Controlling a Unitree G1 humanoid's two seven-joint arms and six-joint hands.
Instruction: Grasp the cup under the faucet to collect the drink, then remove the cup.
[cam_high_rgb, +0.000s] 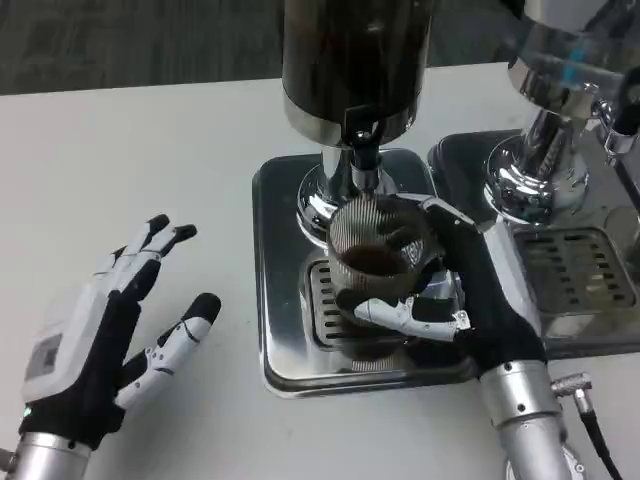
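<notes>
A ribbed clear cup (377, 262) with dark drink in it sits in my right hand (455, 290), whose fingers wrap its near and right sides. The cup is just in front of and below the black faucet (363, 150) of the dark drink dispenser (355, 60), over the steel drip tray (290, 330). Whether the cup still touches the tray's grate I cannot tell. My left hand (110, 335) is held above the white table at the lower left, fingers spread, holding nothing.
A second chrome dispenser (560, 110) with its own drip tray (580, 270) stands close on the right of my right forearm. The table's far edge runs along the top left. Bare white tabletop lies between my left hand and the tray.
</notes>
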